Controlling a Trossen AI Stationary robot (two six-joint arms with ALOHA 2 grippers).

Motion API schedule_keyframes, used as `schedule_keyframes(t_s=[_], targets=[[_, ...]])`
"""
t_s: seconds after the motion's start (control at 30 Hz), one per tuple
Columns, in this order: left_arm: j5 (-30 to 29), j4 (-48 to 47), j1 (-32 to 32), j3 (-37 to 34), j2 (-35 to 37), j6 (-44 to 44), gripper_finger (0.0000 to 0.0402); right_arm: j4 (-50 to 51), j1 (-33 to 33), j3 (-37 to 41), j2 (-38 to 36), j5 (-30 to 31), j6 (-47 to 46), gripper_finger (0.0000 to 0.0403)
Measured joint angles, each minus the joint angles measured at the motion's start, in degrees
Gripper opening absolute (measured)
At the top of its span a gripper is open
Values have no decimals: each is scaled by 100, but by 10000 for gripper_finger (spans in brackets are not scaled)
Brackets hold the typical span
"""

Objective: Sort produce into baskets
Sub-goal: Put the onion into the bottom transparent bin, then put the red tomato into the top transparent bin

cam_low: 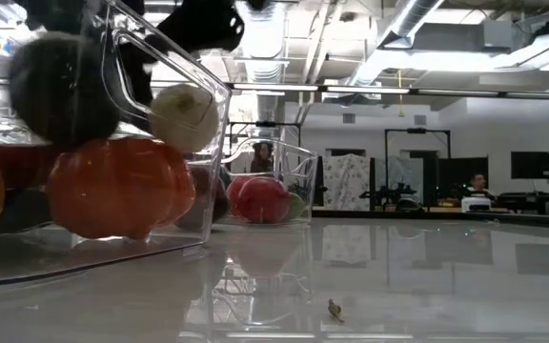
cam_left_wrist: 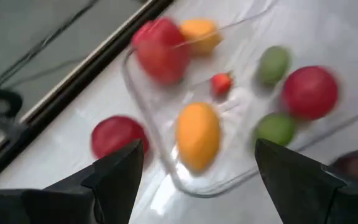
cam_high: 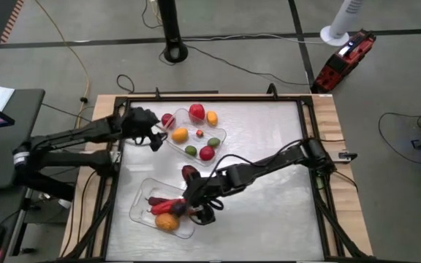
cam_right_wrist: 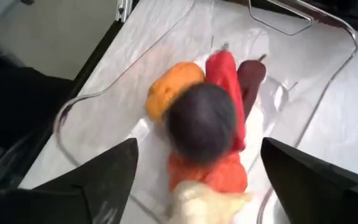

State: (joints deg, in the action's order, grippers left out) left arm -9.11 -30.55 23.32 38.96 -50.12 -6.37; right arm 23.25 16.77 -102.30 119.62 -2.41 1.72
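Two baskets — both claws agape, gripping nothing; perhaps seven fruits in the far one.

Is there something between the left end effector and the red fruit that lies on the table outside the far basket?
Nothing visible. The left end effector is open, and the red fruit lies just ahead of it, beside the far basket wall, with only bare table between.

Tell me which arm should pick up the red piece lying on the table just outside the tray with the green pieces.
Left. The left gripper hangs open right beside the red piece, facing it. The right gripper is open over the other tray, farther from that piece.
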Motion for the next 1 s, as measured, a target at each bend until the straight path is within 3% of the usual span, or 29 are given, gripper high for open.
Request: schedule_keyframes(t_s=[0.23, 0.4, 0.6, 0.83, 1.0], targets=[[613, -173, 1205, -2, -393, 212, 295, 511, 89, 419, -910, 705, -5, 374], [947, 52, 2124, 25, -832, 82, 288, 105, 117, 1620, -1681, 1362, -163, 359], [790, -375, 2999, 621, -1978, 905, 264, -721, 14, 3267, -2620, 1621, -325, 345], [782, -1527, 3090, 1692, -3113, 2208, 249, -1699, -336, 4739, -3647, 1629, -224, 337], [692, -1541, 2850, 1893, -3454, 3612, 248, -1921, -613, 5364, -4182, 1481, -41, 337]])
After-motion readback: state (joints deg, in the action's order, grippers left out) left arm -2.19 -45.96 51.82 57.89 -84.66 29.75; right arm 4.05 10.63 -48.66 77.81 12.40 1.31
